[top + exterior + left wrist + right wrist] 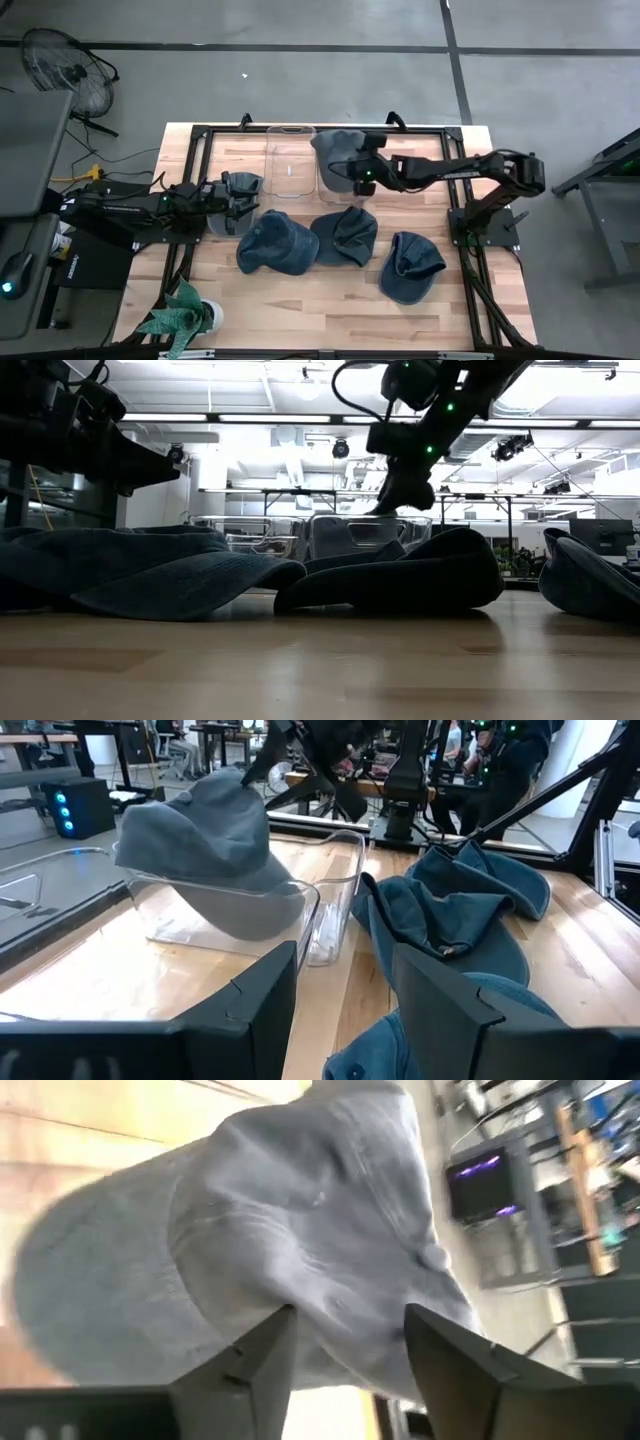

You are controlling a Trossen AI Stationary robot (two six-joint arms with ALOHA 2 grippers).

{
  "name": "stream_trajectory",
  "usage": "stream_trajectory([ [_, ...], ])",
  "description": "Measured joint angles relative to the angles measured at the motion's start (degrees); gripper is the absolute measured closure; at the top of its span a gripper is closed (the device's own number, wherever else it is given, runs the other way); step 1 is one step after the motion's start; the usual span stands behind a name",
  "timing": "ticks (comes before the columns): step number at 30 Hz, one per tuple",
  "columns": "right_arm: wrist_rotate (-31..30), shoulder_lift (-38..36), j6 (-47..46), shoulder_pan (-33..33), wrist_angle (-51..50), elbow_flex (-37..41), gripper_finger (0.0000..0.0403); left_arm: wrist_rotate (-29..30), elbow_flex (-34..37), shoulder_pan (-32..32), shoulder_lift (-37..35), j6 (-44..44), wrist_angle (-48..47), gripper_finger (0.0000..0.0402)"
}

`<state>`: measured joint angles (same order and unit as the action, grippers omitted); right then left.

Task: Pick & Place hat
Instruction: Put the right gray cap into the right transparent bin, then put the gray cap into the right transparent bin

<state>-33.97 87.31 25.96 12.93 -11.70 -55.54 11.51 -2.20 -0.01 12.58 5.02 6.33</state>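
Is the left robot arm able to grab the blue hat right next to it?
Probably yes: the left gripper is open beside the nearest blue hat, with nothing between them.

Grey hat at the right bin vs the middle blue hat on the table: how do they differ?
The grey hat is light grey; the middle blue hat is dark blue. The grey hat sits in a clear bin, draped over its rim, while the blue hat lies flat on the bare table. The right end effector is at the grey hat, its fingers either side of the fabric; nothing touches the blue hat. Both are soft fabric caps.
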Motion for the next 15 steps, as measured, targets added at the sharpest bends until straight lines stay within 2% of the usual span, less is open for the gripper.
stream_trajectory([
  [4,0.6,-2.7,-3.2,0.9,-6.1,-0.6,0.0193,0.0,0.0,0.0,0.0,0.0,0.1,0.0236],
  [9,0.2,-8.7,-5.9,1.1,-10.4,-0.7,0.0183,0.7,0.0,0.0,0.0,0.0,2.6,0.0236],
  [15,0.2,-18.0,-14.6,1.1,-16.9,-0.6,0.0183,8.6,0.0,0.0,0.0,0.0,4.0,0.0236],
])
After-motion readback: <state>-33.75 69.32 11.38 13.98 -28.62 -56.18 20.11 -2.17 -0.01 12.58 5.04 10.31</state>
